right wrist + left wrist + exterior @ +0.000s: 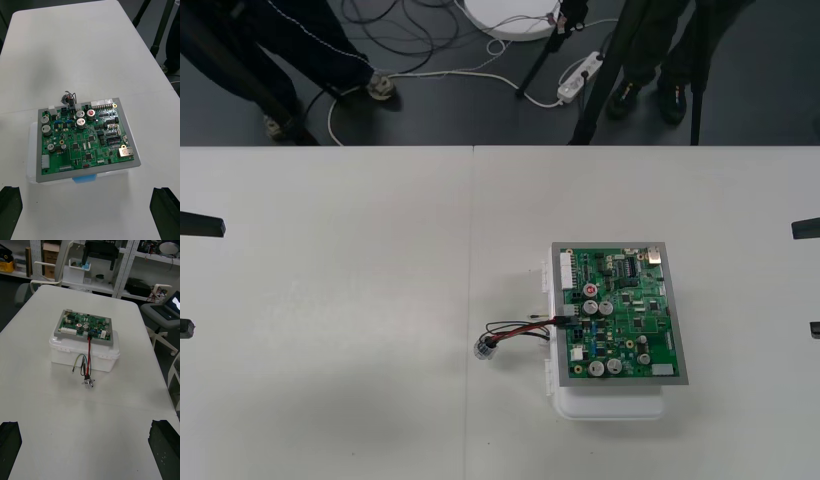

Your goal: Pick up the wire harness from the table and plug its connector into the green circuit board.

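A: At the left edge of the front view, the left gripper (205, 277) hangs with its fingers wide apart. It holds nothing and sits over bare table (330, 350).

B: And the harness?

A: The wire harness (520, 332) lies low in the centre. Its round metal socket (483, 348), shiny and flanged, rests on the table. Thin red and black wires loop right to the small black plug (565, 322). In the left wrist view the plug looks seated in the near edge of the green circuit board (620, 312).

B: So what's left?

A: Only a check, I'd say. If it needs a push, pinch the hard plug body rather than the limp wires, and press straight in, level with the board. The white base (608, 405) looks like a light plastic box and could slide on that smooth matte top.

B: The board itself?

A: Rigid, flat, grey-framed and crowded with silver capacitor cans. At the right edge, the right gripper (802, 279) is spread wide too, carrying nothing and well apart from the board.
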